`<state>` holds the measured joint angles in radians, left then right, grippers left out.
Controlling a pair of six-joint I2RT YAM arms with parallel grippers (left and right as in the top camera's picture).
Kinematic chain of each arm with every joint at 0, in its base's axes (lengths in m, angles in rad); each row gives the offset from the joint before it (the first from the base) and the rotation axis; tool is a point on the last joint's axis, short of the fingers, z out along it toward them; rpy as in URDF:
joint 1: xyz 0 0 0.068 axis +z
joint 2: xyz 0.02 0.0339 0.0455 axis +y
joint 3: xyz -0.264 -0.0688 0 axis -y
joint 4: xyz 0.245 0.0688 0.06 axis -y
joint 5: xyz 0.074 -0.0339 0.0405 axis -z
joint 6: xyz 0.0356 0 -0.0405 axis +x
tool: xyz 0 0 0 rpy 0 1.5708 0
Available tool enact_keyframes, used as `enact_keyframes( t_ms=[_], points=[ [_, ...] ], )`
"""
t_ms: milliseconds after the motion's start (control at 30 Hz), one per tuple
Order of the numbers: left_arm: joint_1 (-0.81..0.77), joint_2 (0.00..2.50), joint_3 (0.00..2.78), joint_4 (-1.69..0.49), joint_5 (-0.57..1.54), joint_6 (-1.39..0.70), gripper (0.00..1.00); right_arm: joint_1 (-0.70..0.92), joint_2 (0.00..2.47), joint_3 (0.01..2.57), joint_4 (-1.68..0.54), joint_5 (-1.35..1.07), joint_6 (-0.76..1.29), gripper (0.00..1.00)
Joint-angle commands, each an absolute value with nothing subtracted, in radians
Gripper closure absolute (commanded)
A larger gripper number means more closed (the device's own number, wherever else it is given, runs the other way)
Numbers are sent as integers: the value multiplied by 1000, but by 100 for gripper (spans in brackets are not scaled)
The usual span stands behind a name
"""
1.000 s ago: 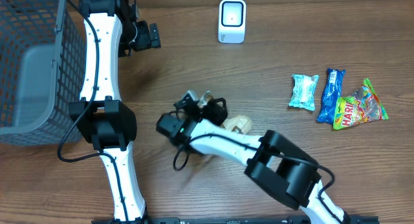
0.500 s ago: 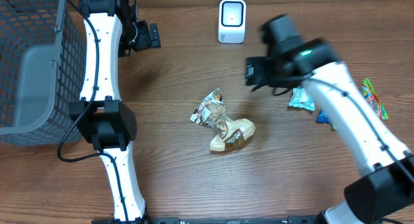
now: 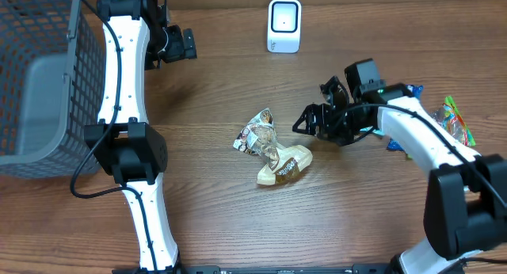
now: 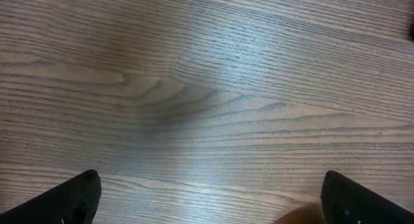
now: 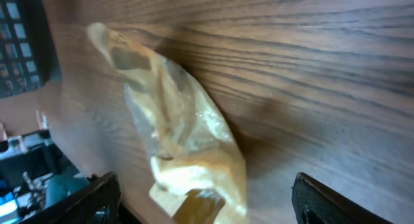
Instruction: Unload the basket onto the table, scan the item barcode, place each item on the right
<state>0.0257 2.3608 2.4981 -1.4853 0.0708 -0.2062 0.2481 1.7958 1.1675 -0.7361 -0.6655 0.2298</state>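
Wooden tabletop (image 3: 238, 84) is bearing the crumpled snack bag (image 3: 272, 151) at its middle, well apart from the white scanner (image 3: 284, 25), so the right gripper (image 5: 204, 188) is hovering wide-jawed beside it, seemingly to grasp, while the left gripper (image 4: 213, 195) is idling, also wide.

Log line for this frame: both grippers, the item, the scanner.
left gripper open, over bare table | right gripper open, near snack packet | packet lying on table, unheld | scanner far from packet
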Motion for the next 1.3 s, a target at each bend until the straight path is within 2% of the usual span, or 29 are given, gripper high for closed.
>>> enact_keyframes(
  t_ms=[0, 167, 267, 567, 633, 733, 767, 833, 967, 1033, 1067, 1100, 1167, 1200, 1267],
  points=[
    [19, 2362, 2490, -1484, 78, -187, 0, 249, 1837, 1116, -672, -760, 212, 14],
    [19, 2362, 2490, -1484, 77, -187, 0, 252, 1898, 1112, -621, -776, 213, 14],
    [19, 2362, 2490, -1484, 78, -187, 0, 270, 1948, 1112, -585, -862, 213, 16],
    [19, 2362, 2490, -1484, 77, -187, 0, 347, 2021, 1112, -487, -1016, 239, 29],
    [19, 2362, 2490, -1484, 77, -187, 0, 350, 2021, 1112, -477, -1024, 239, 41],
    [19, 2362, 2490, -1485, 78, -187, 0, 350, 2021, 1112, -452, -1047, 235, 74],
    [19, 2362, 2490, -1484, 77, -187, 0, 350, 2021, 1112, -443, -1058, 235, 80],
    [19, 2362, 2490, -1484, 78, -187, 0, 350, 2020, 1112, -427, -1075, 235, 89],
    [19, 2362, 2490, -1484, 77, -187, 0, 350, 2016, 1114, -424, -1079, 236, 95],
    [19, 2362, 2490, -1485, 77, -187, 0, 352, 2010, 1114, -424, -1074, 235, 95],
    [19, 2362, 2490, -1485, 77, -187, 0, 353, 2009, 1114, -429, -1062, 236, 92],
    [19, 2362, 2490, -1484, 78, -187, 0, 355, 2009, 1114, -440, -1041, 239, 83],
    [19, 2362, 2490, -1485, 78, -187, 0, 355, 2009, 1114, -472, -968, 251, 56],
    [19, 2362, 2490, -1485, 78, -187, 0, 356, 2009, 1114, -478, -937, 286, 48],
    [19, 2362, 2490, -1484, 78, -187, 0, 360, 2010, 1114, -491, -871, 358, 39]
  ],
)
